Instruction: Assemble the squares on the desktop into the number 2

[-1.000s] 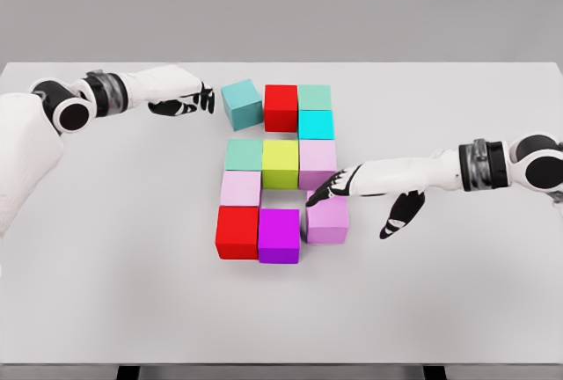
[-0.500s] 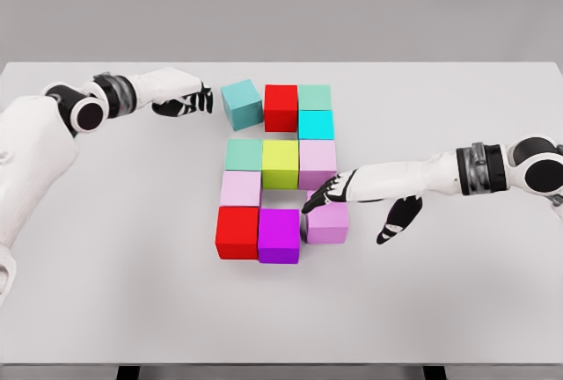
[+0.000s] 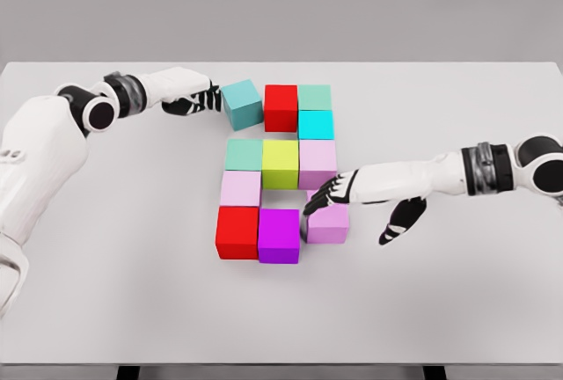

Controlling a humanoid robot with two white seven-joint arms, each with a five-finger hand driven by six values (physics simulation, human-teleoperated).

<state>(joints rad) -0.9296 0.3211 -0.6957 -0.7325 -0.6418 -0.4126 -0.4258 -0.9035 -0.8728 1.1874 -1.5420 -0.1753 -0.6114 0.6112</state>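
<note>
Head view: we see matte, solid-coloured cubes grouped mid-desk (image 3: 106, 310). Left robot hand (image 3: 201, 98), fingers loosely extended and holding nothing, has its fingertips at the tilted teal cube (image 3: 241, 103), top left of the group. Right robot hand (image 3: 339, 193) lies flat, fingers spread on the lilac cube (image 3: 327, 223) at bottom right, beside the magenta cube (image 3: 279, 234). Desk is smooth grey.

Eleven cubes, two hands, one table.
Two red cubes (image 3: 281, 107), two pink, two teal, and one each of lilac, magenta, yellow-green, cyan, sea-green; all on one table (image 3: 106, 248), red ones at 12 and 7 o'clock.
</note>
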